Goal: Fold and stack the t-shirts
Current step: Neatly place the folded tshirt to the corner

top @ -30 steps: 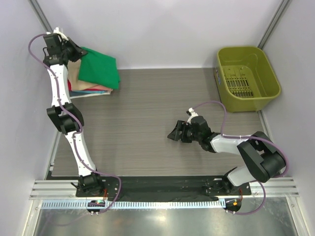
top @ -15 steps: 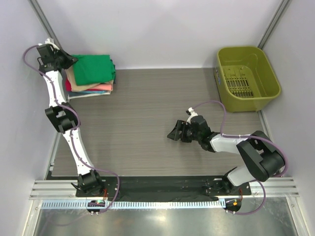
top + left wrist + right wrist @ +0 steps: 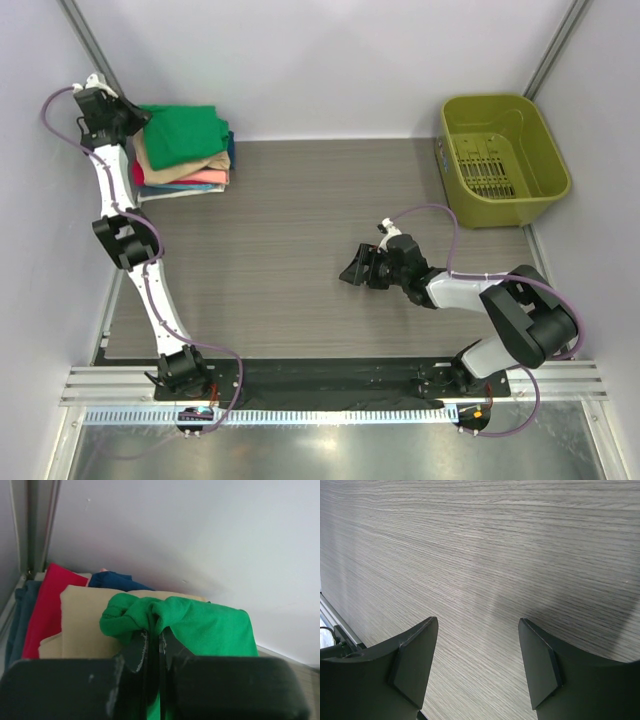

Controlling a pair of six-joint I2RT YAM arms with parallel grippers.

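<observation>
A folded bright green t-shirt (image 3: 188,132) lies on top of a stack of folded tees at the table's far left corner: tan (image 3: 175,162), pink (image 3: 200,178), red and blue below. My left gripper (image 3: 135,117) is at the stack's left edge, shut on a bunched edge of the green t-shirt (image 3: 200,627). In the left wrist view the tan tee (image 3: 82,615), red tee (image 3: 47,605) and blue tee (image 3: 117,580) lie under it. My right gripper (image 3: 352,272) is open and empty, low over the bare table (image 3: 480,540) near the middle.
An olive-green plastic bin (image 3: 503,158) stands at the far right of the table. White walls close the back and sides. The wood-grain table (image 3: 300,230) runs between the stack and the bin.
My left gripper moved down and left with the green t-shirt, which now lies squarely on the stack instead of hanging over its right side. The right arm has not moved.
</observation>
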